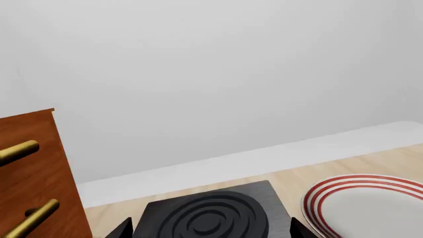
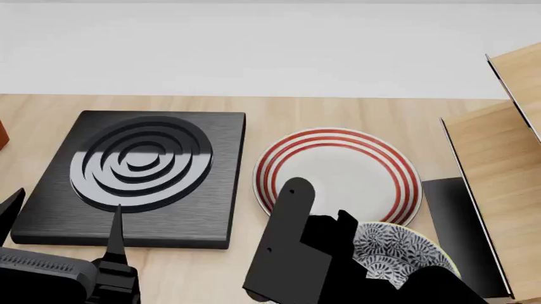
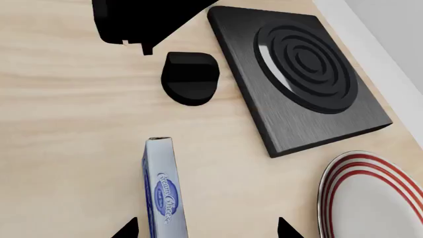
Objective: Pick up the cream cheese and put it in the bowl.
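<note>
Right gripper [image 3: 206,232] spread open, hovering above the blue-and-white rectangular cream cheese box [image 3: 160,189], which lies on the wooden table [image 3: 59,124]. Left gripper [image 1: 208,233] jaws open, empty. Blue-patterned white bowl [image 2: 401,250] sits near the table's front edge

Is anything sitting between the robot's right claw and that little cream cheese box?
Nothing visible. In the right wrist view the cream cheese lies on bare wooden table, between the right gripper's open fingertips. The black burner plate and striped plate lie off to the side.

Plate [image 2: 338,171] between burner [image 2: 139,174] and bowl [image 2: 406,250]
</note>
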